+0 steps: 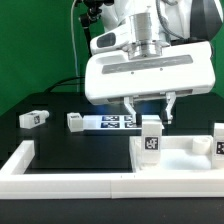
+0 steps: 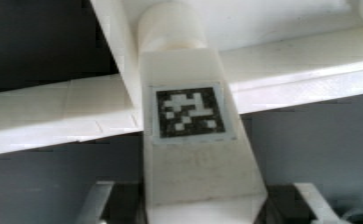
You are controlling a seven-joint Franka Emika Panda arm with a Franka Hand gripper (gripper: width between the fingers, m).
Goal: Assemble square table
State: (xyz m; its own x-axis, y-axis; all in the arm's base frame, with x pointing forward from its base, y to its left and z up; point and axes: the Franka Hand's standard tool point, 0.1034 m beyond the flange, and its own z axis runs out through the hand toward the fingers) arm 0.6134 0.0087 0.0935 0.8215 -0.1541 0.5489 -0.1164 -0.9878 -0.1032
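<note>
Gripper (image 1: 149, 114) hangs half closed, holding an upright leg block (image 1: 151, 138) on the square slab (image 1: 185, 158). Two loose leg blocks (image 1: 33, 117) lie on the desk (image 1: 60, 142) toward the exterior view's left.

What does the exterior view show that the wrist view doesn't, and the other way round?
Only the exterior view shows two loose leg blocks lying on the black table, the marker board and the white border wall. Only the wrist view shows the tag large and close, with a white band crossing behind it that I cannot identify. Both show the upright leg block in the half-closed gripper.
</note>
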